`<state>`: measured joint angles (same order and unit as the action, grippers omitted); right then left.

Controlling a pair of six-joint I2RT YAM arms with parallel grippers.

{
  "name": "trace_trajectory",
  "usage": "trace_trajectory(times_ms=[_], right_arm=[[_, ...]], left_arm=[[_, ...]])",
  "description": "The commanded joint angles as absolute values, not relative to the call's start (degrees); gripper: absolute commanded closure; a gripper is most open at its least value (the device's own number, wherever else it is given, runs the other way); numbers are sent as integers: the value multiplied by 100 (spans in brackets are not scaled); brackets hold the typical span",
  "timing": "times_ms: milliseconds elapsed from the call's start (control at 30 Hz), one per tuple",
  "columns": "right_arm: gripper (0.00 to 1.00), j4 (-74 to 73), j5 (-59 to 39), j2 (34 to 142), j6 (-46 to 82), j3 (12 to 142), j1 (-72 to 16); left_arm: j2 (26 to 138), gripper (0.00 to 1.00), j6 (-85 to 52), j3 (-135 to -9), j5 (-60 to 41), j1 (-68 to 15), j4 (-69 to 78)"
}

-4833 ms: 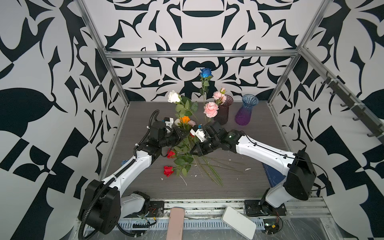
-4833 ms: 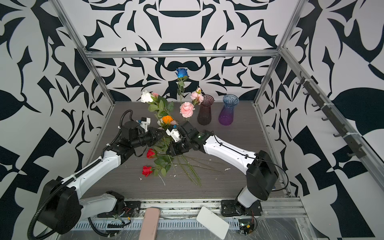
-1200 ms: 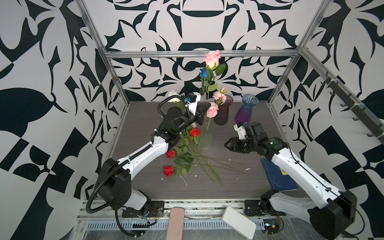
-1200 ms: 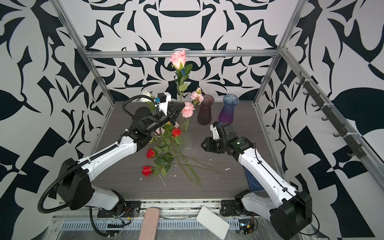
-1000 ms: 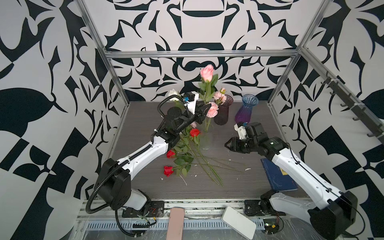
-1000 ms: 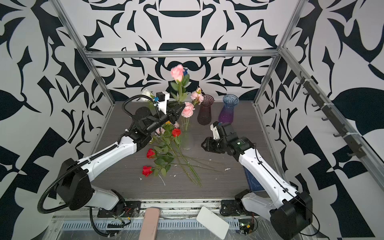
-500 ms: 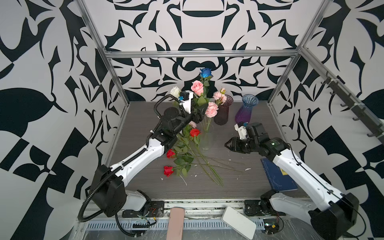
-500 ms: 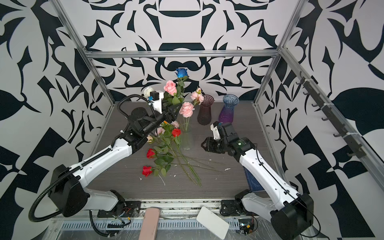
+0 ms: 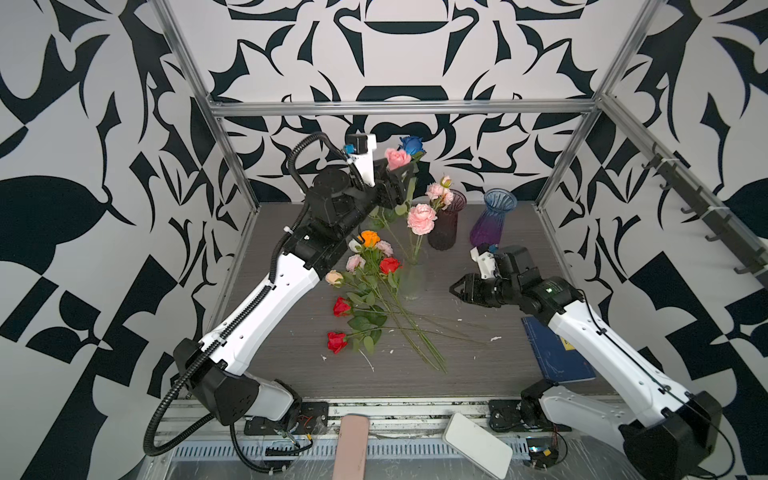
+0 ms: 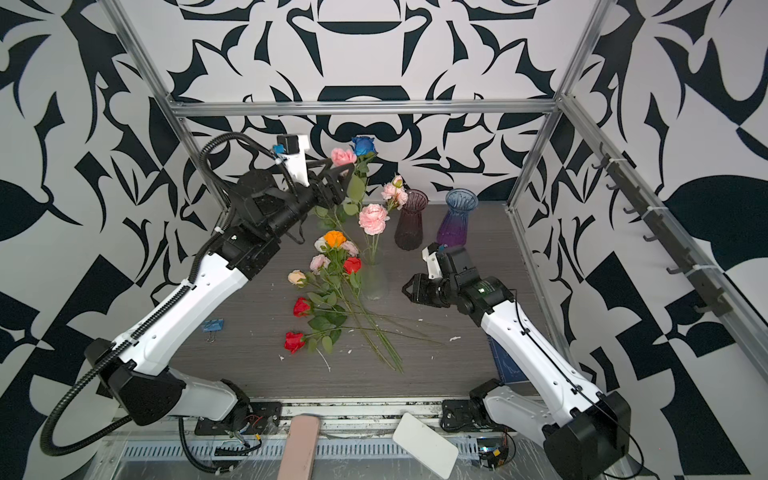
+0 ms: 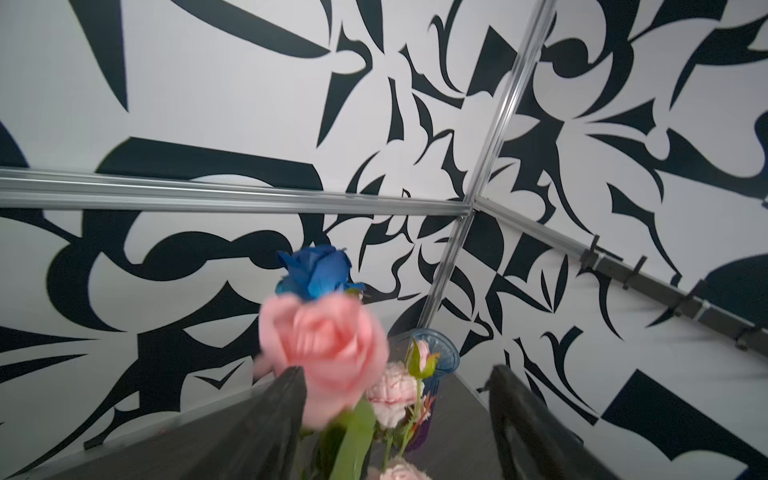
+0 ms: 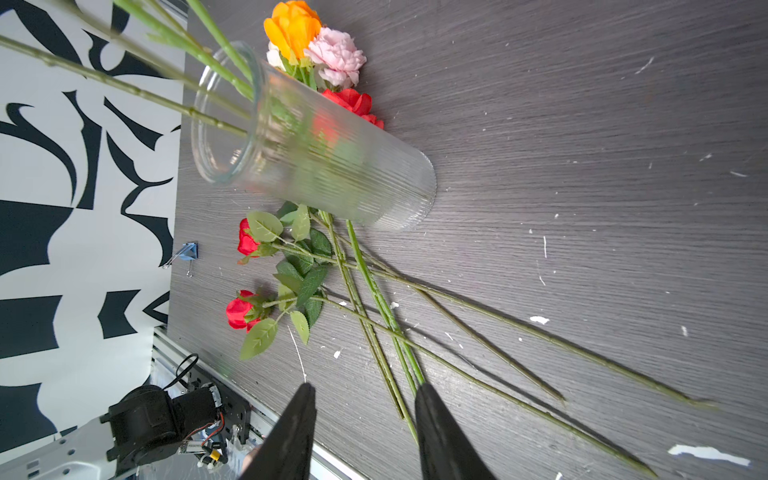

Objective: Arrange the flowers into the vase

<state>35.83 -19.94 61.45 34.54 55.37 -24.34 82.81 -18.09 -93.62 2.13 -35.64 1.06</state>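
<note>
Left arm raised, left gripper (image 11: 397, 370) spread, rose (image 11: 324, 353) between jaws. Right arm low, right gripper (image 12: 365, 387) parted, empty, vase (image 12: 332, 166) ahead.

Three vases are on the counter (image 9: 478, 374): one clear ribbed vase (image 10: 374, 286), one plum vase (image 10: 409, 232), one blue-purple vase (image 10: 455, 228). Eight flowers lie flat: three red roses (image 9: 341, 306), two pale pink flowers (image 9: 355, 262), one orange rose (image 9: 369, 237), one white rose (image 10: 320, 244), one peach rose (image 9: 333, 277); four stand upright: one blue rose (image 9: 410, 144) and three pink blooms (image 9: 421, 218). There is also one blue binder clip (image 10: 212, 325) and one blue notebook (image 9: 548, 353).
</note>
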Motion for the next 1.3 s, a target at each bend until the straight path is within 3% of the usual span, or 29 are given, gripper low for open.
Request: trace_trajectory(times_ms=[0,200,300,400,533,667,833,1067,1267], right_arm=[[57,3437,-2040,5994,3541,5507,-2412],[57,3420,-2039,5933,3588,5404,-2415],[57,3359,-2074,5948,3629,5345,-2413],[57,3292,-2118,6014,3638,5329,-2410],[56,3208,-2179,6178,3625,5398,-2416],[55,3267,-2197,6420,3454,5672,-2410],[55,3283,-2232,6751,3313,5999,-2405],[55,3077,-2320,6899,3462,6033,-2415],[55,3162,-2187,6675,3498,5912,-2408]], left_arm=[[8519,24,-2344,-9992,310,-3360,-1284],[8312,19,-2877,-10329,-221,-2926,-1754],[7669,10,-2727,-9481,-577,-2767,-871],[6745,10,-2467,-8199,-1134,-2638,471],[5903,11,-1438,-6941,-2919,-2628,1718],[5597,14,-284,-7141,-4284,-2864,120],[5191,7,183,-6828,-4091,-3412,-352],[5595,7,129,-6871,-4124,-4241,-680],[5993,7,322,-6393,-3448,-4676,-629]])
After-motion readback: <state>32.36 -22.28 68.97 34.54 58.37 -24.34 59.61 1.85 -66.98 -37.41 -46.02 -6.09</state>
